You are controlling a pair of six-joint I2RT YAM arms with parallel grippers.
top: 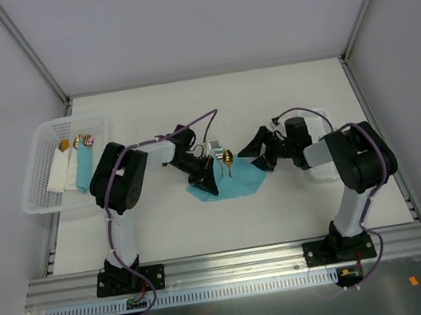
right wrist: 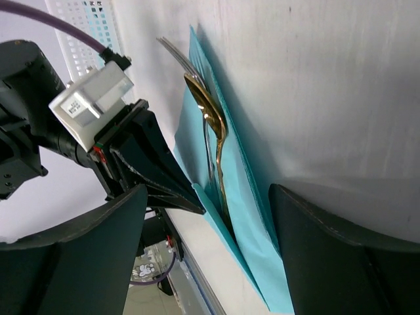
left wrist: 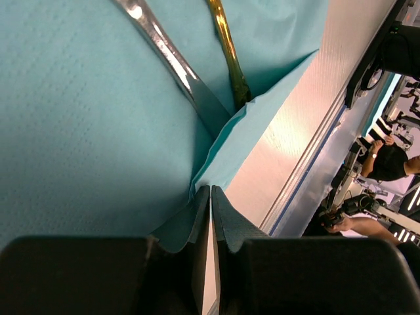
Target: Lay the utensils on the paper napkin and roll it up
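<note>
The turquoise paper napkin (top: pixel 231 184) lies mid-table, partly folded over the utensils. A gold spoon (top: pixel 228 157) and a silver fork (top: pixel 214 150) stick out of its far edge. My left gripper (top: pixel 207 177) is shut on the napkin's left edge. In the left wrist view its closed tips (left wrist: pixel 211 191) pinch the napkin (left wrist: pixel 85 131), with the silver handle (left wrist: pixel 172 60) and gold handle (left wrist: pixel 227 47) beyond. My right gripper (top: pixel 263 151) is open and empty, just right of the napkin. The right wrist view shows the gold spoon (right wrist: pixel 211 125), the fork tines (right wrist: pixel 176 51) and the napkin (right wrist: pixel 246 197) between its fingers (right wrist: pixel 85 249).
A white basket (top: pixel 35 174) at the far left holds spare napkins and more utensils. A second white basket (top: pixel 324 169) sits behind the right arm. The left gripper body (right wrist: pixel 147 167) is close to the left of the right gripper. Bare white table (top: pixel 265 100) lies beyond.
</note>
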